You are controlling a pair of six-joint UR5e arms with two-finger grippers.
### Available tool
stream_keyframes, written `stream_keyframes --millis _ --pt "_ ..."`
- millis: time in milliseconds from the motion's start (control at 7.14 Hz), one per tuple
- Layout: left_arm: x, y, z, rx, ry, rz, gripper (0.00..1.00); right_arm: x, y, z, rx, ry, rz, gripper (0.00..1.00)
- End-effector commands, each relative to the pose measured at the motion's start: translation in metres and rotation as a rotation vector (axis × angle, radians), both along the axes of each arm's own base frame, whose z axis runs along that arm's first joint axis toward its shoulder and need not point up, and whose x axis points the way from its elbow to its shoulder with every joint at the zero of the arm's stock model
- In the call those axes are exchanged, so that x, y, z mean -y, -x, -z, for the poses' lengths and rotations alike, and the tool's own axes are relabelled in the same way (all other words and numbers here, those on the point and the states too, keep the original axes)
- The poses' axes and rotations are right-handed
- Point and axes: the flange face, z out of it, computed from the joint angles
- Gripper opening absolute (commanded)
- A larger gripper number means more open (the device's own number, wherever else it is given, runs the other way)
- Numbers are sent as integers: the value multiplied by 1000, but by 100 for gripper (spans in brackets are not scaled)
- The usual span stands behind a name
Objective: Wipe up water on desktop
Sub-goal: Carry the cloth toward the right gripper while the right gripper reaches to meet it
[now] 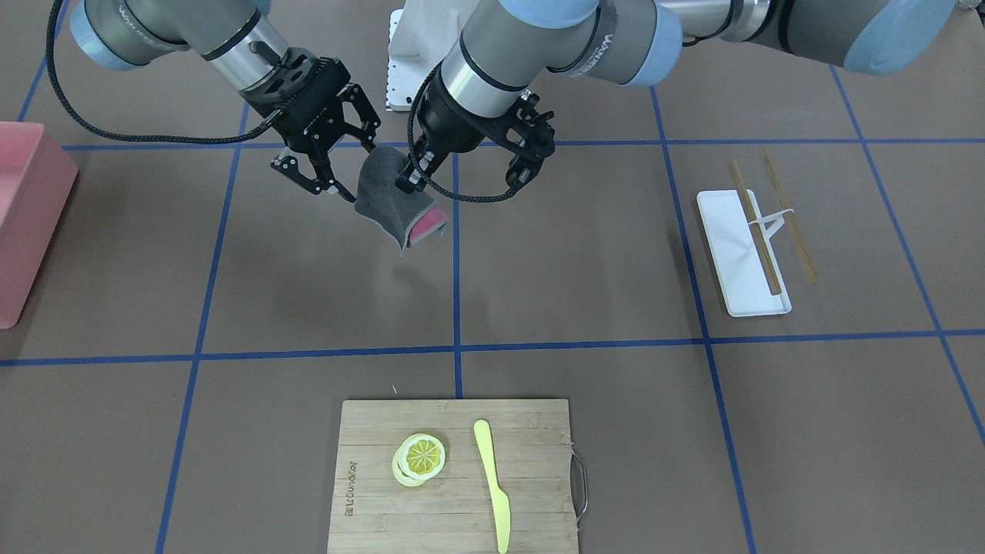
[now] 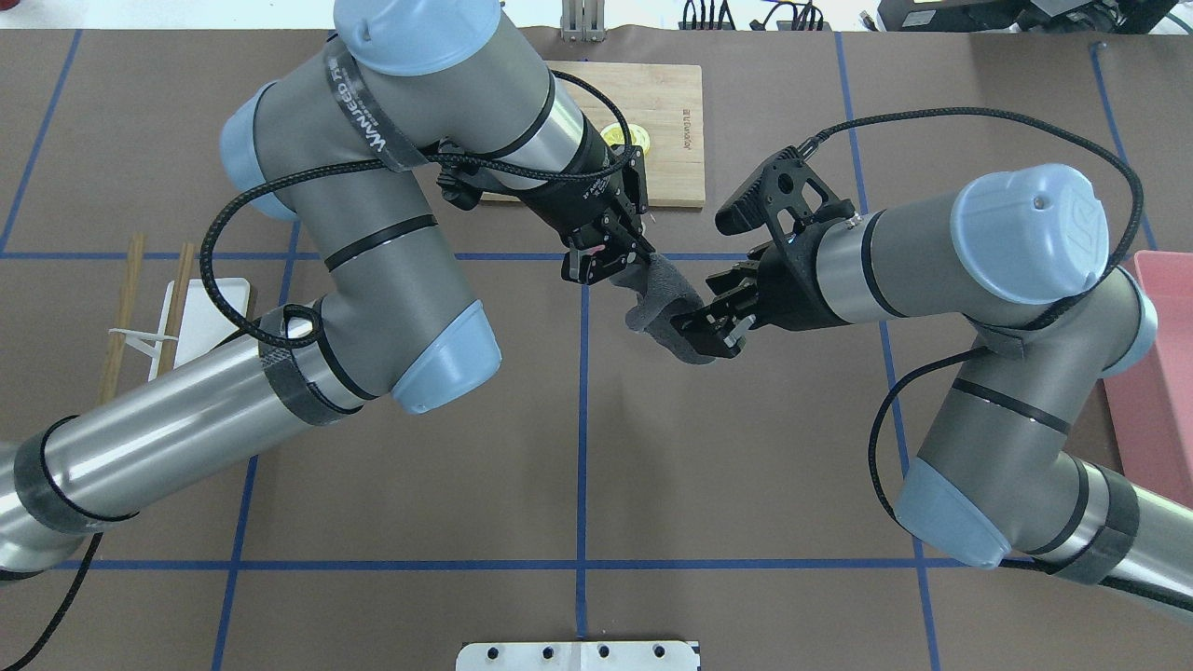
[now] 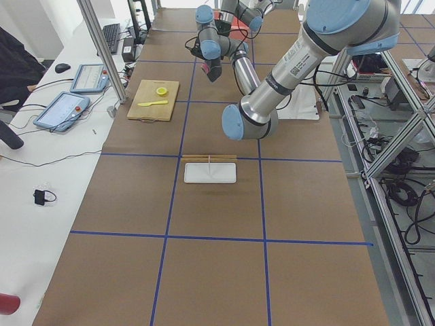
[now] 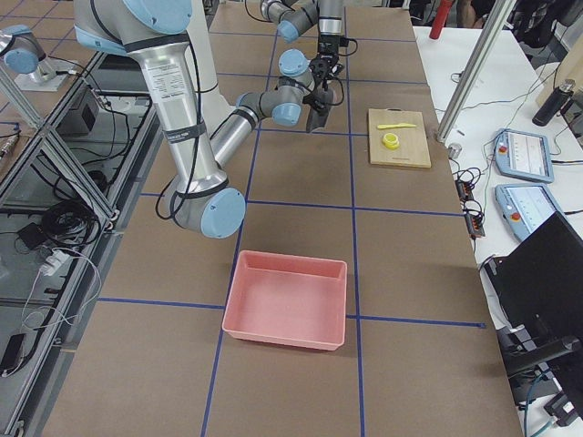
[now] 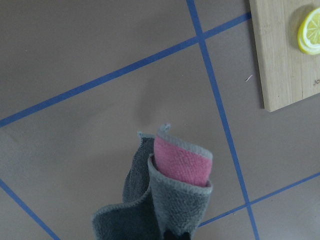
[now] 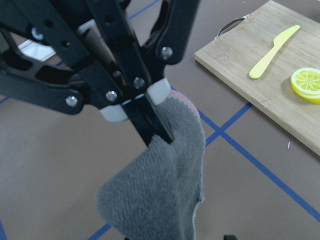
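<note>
A grey cloth [image 1: 388,196] with a pink inner side hangs folded above the brown, blue-taped desktop [image 1: 577,254]. My left gripper [image 1: 404,183] is shut on its top edge. The right wrist view shows the left gripper's pads [image 6: 160,91] pinched on the cloth [image 6: 165,190]. My right gripper [image 1: 355,171] stands open beside it, with its fingertips at the cloth's edge. In the overhead view the cloth [image 2: 664,303] spans between the left gripper [image 2: 641,263] and the right gripper [image 2: 713,334]. The left wrist view shows the cloth [image 5: 175,200] dangling over the desktop. No water shows in any view.
A bamboo cutting board [image 1: 531,431] at the table's front carries lemon slices [image 1: 419,455] and a yellow knife [image 1: 492,485]. A white tray [image 1: 731,261] with chopsticks [image 1: 758,238] lies on the robot's left. A pink bin [image 1: 23,223] stands on its right.
</note>
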Motion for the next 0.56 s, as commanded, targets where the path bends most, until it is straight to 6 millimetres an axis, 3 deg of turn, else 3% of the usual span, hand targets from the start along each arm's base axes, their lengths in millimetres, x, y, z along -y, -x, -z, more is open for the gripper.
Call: stream_keyframes --millis 0,280,420 --pt "-3 -4 -1 1 1 -7 0 0 0 1 4 7 -2 44" --pt "-11 -11 6 -5 -4 -21 0 0 0 0 3 10 -2 44" --pt "-10 -12 4 -2 -3 -20 0 0 0 0 3 11 -3 39"
